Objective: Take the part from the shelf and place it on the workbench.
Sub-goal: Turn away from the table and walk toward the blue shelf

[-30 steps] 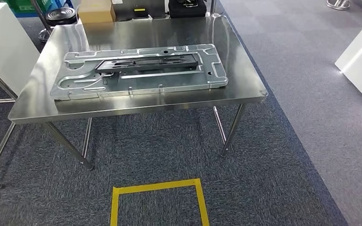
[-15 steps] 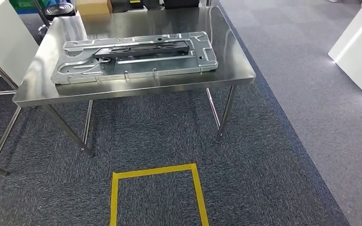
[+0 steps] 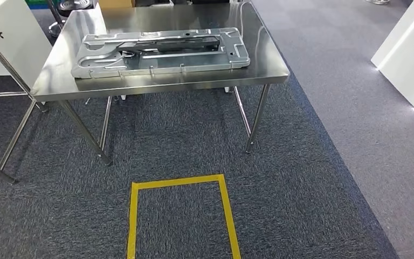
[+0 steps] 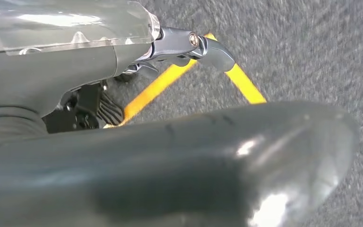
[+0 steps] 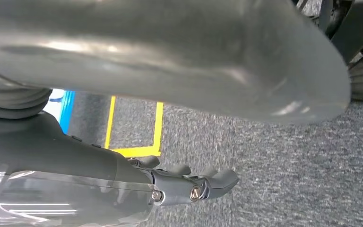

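The part (image 3: 161, 51), a large flat silver metal panel with a dark bar (image 3: 167, 46) fixed along its top, lies on the steel workbench (image 3: 267, 62) ahead of me. My left hand (image 4: 170, 151) hangs over the carpet, its dark fingers (image 4: 208, 47) stretched out with nothing in them. In the same way my right hand (image 5: 160, 56) hangs low, fingers (image 5: 203, 182) extended and holding nothing. Both hands are far from the part.
A yellow tape square (image 3: 180, 183) marks the grey carpet in front of me. A white cabinet (image 3: 11, 38) and steel legs (image 3: 13, 140) stand at the left of the workbench. White panels (image 3: 409, 54) stand at the right.
The whole picture has shifted: the workbench and the part now sit higher and farther away, and the yellow square shows more fully. The part lies as before on the workbench.
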